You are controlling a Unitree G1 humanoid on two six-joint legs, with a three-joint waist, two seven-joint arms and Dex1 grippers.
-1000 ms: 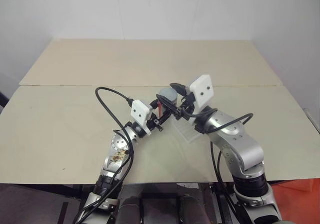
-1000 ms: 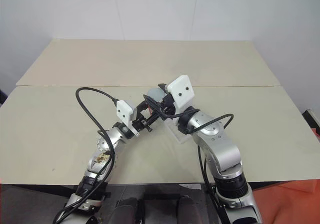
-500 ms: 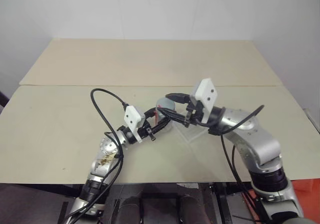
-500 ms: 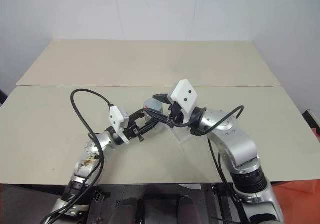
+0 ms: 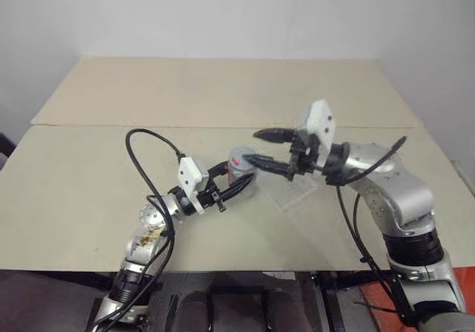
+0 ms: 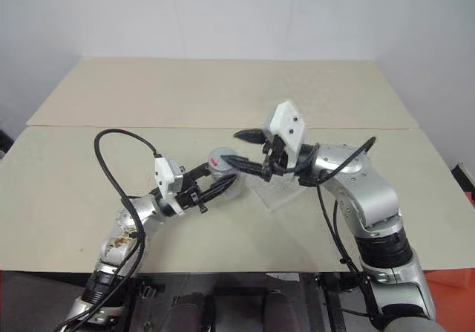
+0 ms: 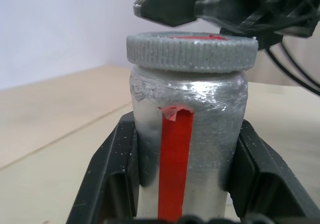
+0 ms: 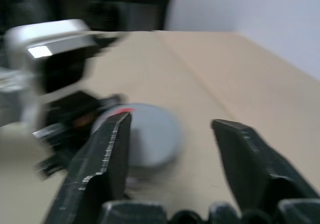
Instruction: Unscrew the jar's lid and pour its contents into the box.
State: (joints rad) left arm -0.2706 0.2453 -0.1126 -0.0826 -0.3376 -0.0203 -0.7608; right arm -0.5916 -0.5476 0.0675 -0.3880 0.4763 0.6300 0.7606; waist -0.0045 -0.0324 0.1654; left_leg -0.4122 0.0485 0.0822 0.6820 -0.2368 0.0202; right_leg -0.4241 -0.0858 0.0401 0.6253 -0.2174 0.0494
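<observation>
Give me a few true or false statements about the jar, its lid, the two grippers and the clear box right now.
1. The left gripper holds the jar upright. True.
2. The lid lies on the table. False: it sits on the jar.
3. The right gripper is clamped on the lid. False: its fingers are spread, just above the lid.
4. The box rests on the table, under the right gripper. True.
5. The jar's stripe is blue. False: it is red.
</observation>
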